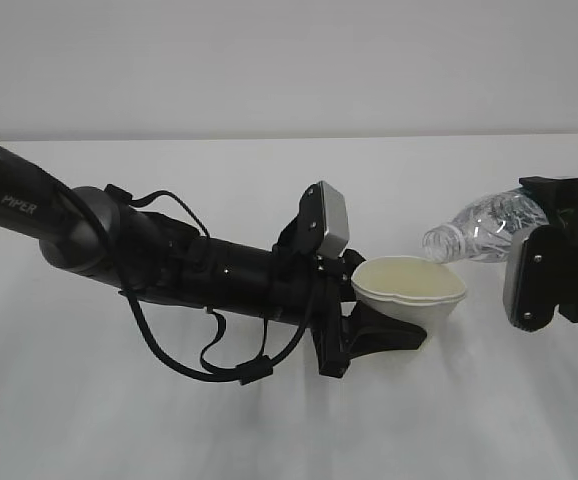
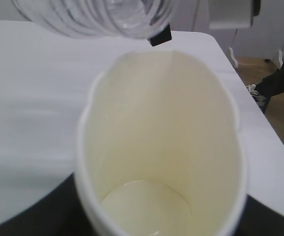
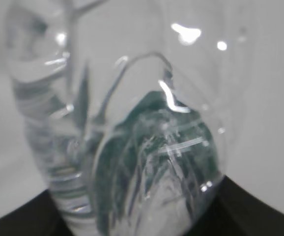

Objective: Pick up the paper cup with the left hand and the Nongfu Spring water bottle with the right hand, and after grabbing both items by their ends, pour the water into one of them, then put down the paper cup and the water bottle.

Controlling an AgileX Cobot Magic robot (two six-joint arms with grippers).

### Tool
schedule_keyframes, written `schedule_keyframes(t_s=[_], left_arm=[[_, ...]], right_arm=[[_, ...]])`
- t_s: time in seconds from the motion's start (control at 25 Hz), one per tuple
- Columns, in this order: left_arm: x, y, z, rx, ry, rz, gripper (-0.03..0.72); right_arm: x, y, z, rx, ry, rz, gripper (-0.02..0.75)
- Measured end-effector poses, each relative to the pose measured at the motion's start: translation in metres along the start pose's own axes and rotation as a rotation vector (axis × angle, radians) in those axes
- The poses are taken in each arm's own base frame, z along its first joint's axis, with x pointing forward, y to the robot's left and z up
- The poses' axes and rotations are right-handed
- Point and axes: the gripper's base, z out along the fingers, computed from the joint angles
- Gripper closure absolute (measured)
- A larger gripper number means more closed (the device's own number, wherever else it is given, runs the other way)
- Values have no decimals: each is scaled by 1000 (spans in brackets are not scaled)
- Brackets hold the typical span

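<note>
- The left hand point(image 1: 374, 335) has its jaws clamped on the lower body of the paper cup point(image 1: 411, 288), holding it above the tabletop point(image 1: 269, 430); the cup leans away from the jaws, mouth up and toward the bottle
- The cup's rolled rim is squeezed out of round, wavy on the side nearest the jaws; thin white paper outside, matte cream-yellow inside, and the left wrist view shows its round bottom
- Just beyond the cup's far rim, the right hand point(image 1: 549, 265) has its jaws closed on the Nongfu Spring water bottle point(image 1: 484, 228) at its base end, holding it nearly level, with the capless neck tipped slightly down over the rim; touching or not, I cannot tell
- The bottle is clear, ribbed, glossy plastic; a dark green band shows blurred through it in the right wrist view
- Bare white tabletop lies open under and around both jaws; its far edge runs behind them against a pale wall
</note>
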Motion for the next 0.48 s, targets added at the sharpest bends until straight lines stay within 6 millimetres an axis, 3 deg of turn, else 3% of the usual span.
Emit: schedule_keyframes(t_s=[0.48], left_arm=[[0,0,0,0,0,0,291]], right_arm=[[0,0,0,2,0,-16,329]])
